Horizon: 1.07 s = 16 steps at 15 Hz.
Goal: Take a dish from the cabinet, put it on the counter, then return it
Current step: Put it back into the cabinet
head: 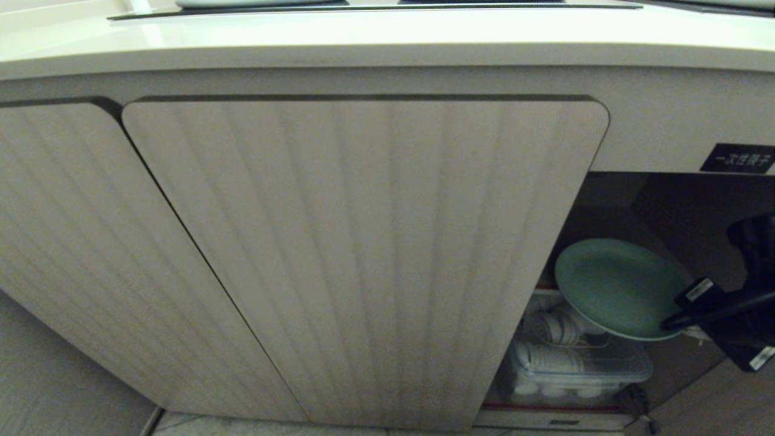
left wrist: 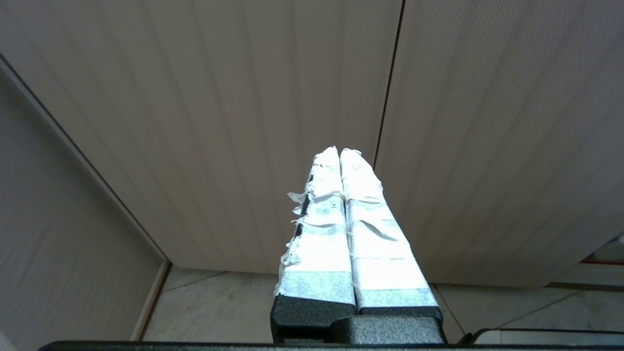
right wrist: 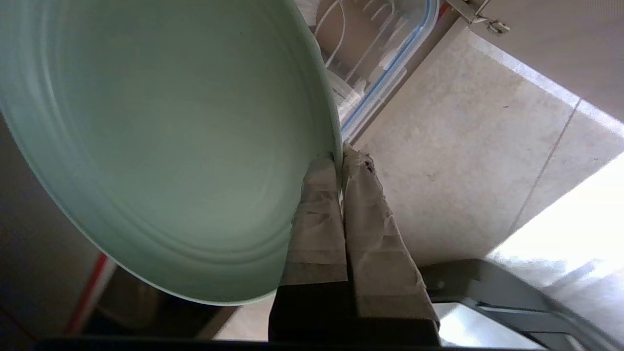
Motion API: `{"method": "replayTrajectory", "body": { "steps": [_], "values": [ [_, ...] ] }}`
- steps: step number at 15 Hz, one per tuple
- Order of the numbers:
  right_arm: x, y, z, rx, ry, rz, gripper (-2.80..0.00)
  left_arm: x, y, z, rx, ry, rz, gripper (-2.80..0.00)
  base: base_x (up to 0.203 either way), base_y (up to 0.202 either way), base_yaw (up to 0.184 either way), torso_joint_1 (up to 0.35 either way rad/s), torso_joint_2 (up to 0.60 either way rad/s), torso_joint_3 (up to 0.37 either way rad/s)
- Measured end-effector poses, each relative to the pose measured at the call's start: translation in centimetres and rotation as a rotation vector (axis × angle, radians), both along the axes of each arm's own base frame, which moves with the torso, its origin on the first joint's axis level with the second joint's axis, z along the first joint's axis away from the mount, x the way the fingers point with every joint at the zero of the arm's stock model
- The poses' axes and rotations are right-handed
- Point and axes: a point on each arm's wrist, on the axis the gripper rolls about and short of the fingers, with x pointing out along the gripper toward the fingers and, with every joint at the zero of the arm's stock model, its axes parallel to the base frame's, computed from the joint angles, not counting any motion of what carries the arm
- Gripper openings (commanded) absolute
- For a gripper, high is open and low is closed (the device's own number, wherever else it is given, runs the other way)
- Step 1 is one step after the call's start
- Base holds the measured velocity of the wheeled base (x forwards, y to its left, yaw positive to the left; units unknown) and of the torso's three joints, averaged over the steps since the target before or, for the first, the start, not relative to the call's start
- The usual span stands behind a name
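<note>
Bowls (head: 548, 357) fill a clear bin (head: 629, 368) inside the cabinet (head: 363, 254).

cabinet (head: 363, 254) shelf (head: 548, 409) — red-edged | on it — clear container (head: 575, 369) of white crockery

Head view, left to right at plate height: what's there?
Left door → middle door → dish in the open cabinet bay → right gripper pinching its rim.

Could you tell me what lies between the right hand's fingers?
The rim of the round mint-green plate, pinched between the right hand's taped fingers, in the right wrist view.
</note>
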Motion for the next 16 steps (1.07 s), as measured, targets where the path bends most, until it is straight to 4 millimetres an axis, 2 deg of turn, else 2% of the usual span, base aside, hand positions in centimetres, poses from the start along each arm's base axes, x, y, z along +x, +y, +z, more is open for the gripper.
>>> {"method": "replayTrajectory", "body": {
  "steps": [5,16],
  "values": [
    [0.8,0.5,0.3,-0.024,-0.068,-0.026,-2.8,0.0,0.0,0.0,0.0,0.0,0.0,-2.8,0.0,0.0,0.0,0.0,0.0,0.0],
    [2.0,0.6,0.1,0.041,-0.061,-0.104,-2.8,0.0,0.0,0.0,0.0,0.0,0.001,-2.8,0.0,0.0,0.0,0.0,0.0,0.0]
  ]
}}
